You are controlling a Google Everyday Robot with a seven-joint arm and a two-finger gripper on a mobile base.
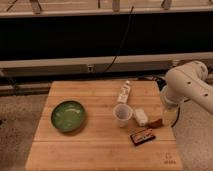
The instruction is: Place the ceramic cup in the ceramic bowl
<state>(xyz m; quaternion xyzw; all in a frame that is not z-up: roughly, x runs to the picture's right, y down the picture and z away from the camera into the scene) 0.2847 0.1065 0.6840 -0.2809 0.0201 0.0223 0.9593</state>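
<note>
The ceramic cup (pixel 122 115) is small and pale, and stands upright near the middle of the wooden table (pixel 100 150). The ceramic bowl (pixel 68 116) is round and green-glazed with nothing in it, and sits to the cup's left with a clear gap between them. My white arm (pixel 187 85) comes in from the right. My gripper (pixel 170 116) hangs at the table's right edge, to the right of the cup and apart from it. It holds nothing that I can see.
A slim white labelled bottle (pixel 124 92) lies behind the cup. A small white block (pixel 140 117), a brown item (pixel 156 123) and a dark flat packet (pixel 142 136) lie just right of the cup. A dark counter and a cable stand behind the table.
</note>
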